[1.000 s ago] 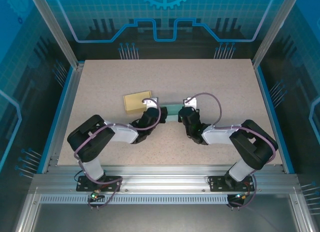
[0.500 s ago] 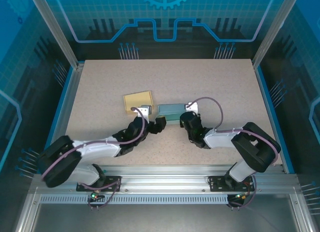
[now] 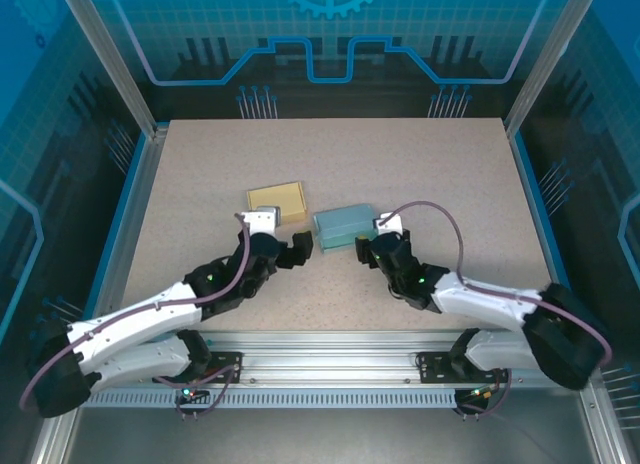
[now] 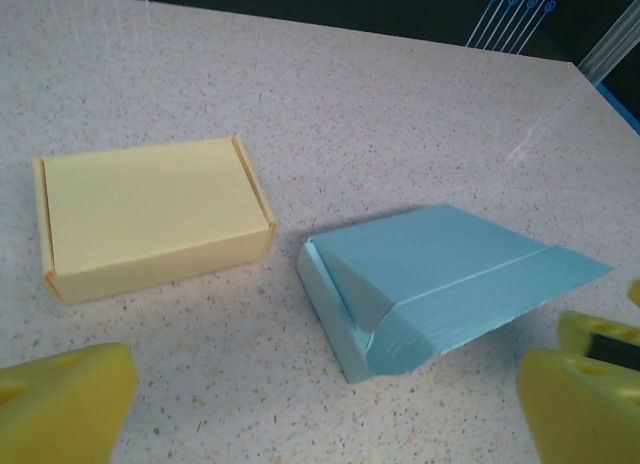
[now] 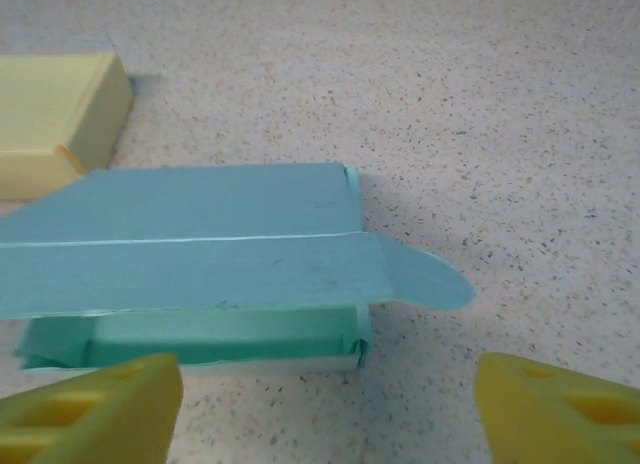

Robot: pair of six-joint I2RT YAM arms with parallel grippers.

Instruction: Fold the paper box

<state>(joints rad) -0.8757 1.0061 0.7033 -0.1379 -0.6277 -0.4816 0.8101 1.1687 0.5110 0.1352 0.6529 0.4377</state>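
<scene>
In the top view, the blue paper box (image 3: 345, 225) lies on the speckled bench (image 3: 420, 154) just right of the frame's centre. A yellow box (image 3: 276, 201) lies just to its left, with a narrow strip of bench between the 2. The left gripper (image 3: 298, 248) sits at the blue box's lower left, near its corner, and its arm stretches back toward the lower left of the frame. The right gripper (image 3: 366, 250) sits at the blue box's lower right edge, very close to it, though contact cannot be judged from this height.

In the left wrist view, the yellow box (image 4: 150, 214) lies closed and flat at the left of the frame. The blue box (image 4: 440, 279) is at centre right, with its near end facing the camera and its lid slanting up toward the right. The left gripper (image 4: 320, 409) stands wide open. Its 2 yellow fingers (image 4: 60, 404) sit in the lower corners of the frame, with nothing between them but bare bench (image 4: 330, 94).

In the right wrist view, the blue box (image 5: 200, 254) fills the centre left. Its lid is raised above the tray, leaving a gap along the near side, and a rounded tab sticks out at the lid's right end. A corner of the yellow box (image 5: 50, 124) shows at upper left. The right gripper (image 5: 330, 409) is spread wide and holds nothing. Its yellow fingers (image 5: 100, 404) are at the bottom edge of the frame, just in front of the box.
</scene>
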